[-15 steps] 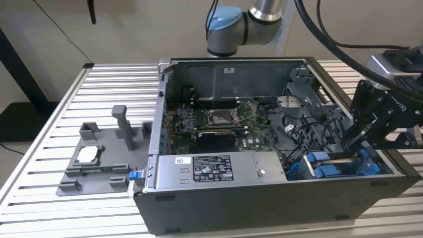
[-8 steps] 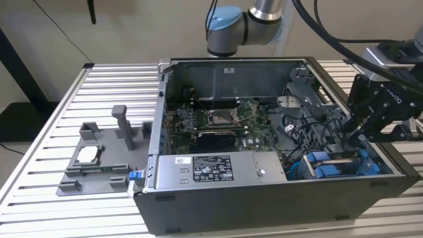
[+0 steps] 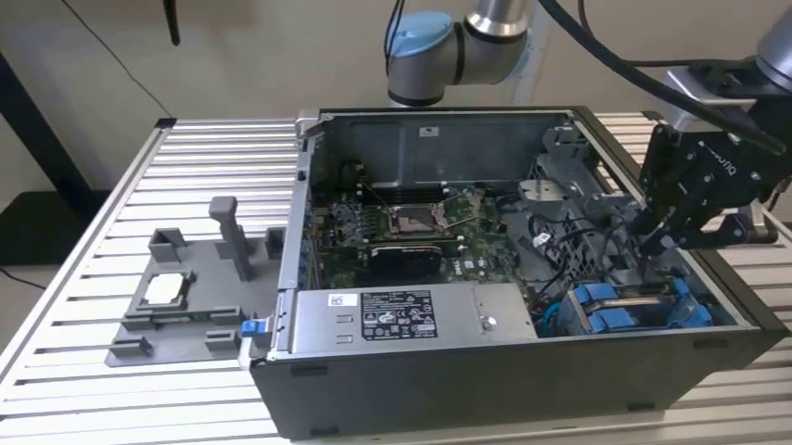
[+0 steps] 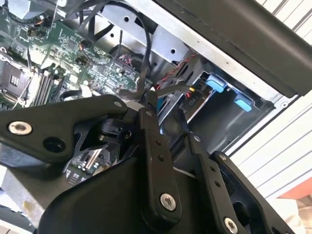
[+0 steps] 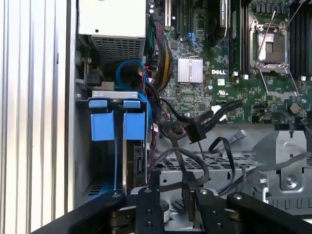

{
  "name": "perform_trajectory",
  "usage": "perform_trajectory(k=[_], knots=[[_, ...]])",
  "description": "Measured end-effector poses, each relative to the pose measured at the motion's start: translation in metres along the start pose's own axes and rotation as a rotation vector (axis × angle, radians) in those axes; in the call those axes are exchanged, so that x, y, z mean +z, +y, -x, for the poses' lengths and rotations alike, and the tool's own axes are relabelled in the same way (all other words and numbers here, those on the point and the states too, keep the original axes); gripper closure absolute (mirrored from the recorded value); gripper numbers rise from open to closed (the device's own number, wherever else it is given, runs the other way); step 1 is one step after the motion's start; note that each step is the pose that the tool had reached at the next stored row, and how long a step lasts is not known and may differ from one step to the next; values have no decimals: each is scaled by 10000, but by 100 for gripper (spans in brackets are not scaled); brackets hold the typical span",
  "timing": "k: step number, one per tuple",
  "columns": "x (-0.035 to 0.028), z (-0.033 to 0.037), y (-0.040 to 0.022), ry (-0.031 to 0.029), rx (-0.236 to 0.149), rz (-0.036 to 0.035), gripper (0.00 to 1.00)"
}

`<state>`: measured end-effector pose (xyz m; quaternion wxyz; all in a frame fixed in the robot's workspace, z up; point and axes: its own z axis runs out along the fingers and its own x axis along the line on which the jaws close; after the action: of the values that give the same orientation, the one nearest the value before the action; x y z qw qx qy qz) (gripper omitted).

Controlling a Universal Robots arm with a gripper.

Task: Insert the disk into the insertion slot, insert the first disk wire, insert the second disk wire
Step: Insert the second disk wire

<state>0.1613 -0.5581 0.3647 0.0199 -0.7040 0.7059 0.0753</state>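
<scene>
The disk point(image 3: 633, 297) sits in the insertion slot point(image 3: 730, 311) at the case's corner on the exterior view's right, its blue carrier point(image 5: 117, 126) tabs showing above the disk's edge point(image 5: 132, 163). The same blue tabs point(image 4: 214, 84) show in the second wrist view. My gripper point(image 3: 646, 243) reaches down into the case just behind the slot. Its fingers point(image 5: 148, 209) stand close together on a black disk wire point(image 5: 187, 183). This wire loops up to a black connector point(image 5: 197, 129) hanging free over the motherboard. In the second wrist view the gripper point(image 4: 166, 114) has the connector point(image 4: 192, 95) just beyond its tips.
A silver power supply point(image 3: 396, 315) with a white sticker fills the case's front. The motherboard point(image 3: 409, 232) and loose cables point(image 3: 557, 241) lie beside the slot. On the slatted table point(image 3: 210, 158) at the exterior view's left stands a grey fixture point(image 3: 185, 320) with a small chip point(image 3: 167, 289).
</scene>
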Motion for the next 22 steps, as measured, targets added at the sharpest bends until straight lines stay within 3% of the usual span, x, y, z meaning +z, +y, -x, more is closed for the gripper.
perform_trajectory(k=[14, 19, 22], knots=[[2, 159, 241, 45, -45, -366, 67], [-157, 185, 278, 56, -56, -457, 67], [-216, 193, 326, 65, -66, -531, 67]])
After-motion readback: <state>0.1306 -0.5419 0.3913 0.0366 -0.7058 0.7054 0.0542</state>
